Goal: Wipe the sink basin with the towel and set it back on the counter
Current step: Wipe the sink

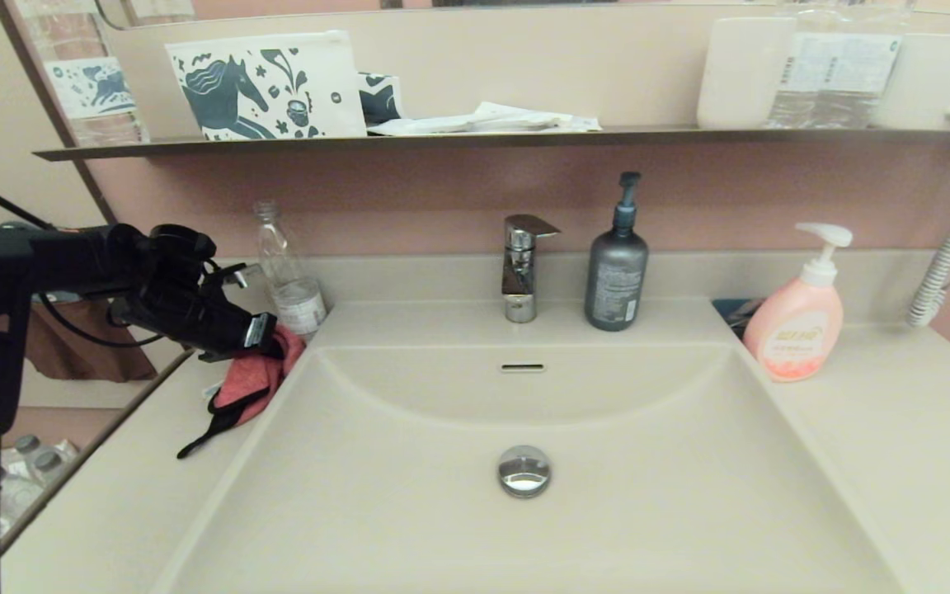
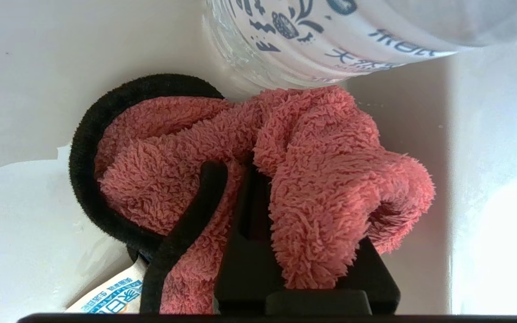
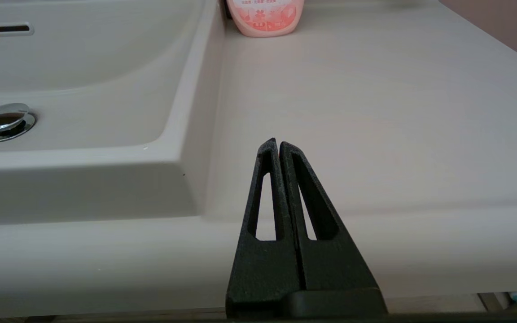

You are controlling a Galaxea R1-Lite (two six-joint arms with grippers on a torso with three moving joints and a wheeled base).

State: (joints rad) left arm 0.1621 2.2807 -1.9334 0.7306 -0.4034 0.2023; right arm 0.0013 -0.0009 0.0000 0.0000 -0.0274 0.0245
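Observation:
The coral-red fuzzy towel with black trim lies bunched on the counter, left of the sink basin, close to its back left corner. My left gripper is down on it, shut on a thick fold of the towel. One black finger shows; the pile hides the other. Black trim loops round the cloth and trails toward the counter's front. The basin holds only its chrome drain plug. My right gripper hangs shut and empty before the counter's front edge, right of the basin, outside the head view.
A clear plastic bottle stands just behind the towel, nearly touching it. Faucet and grey pump bottle stand behind the basin, a pink soap bottle at its back right. A small printed label sticks out from the towel's edge. A dark shelf runs overhead.

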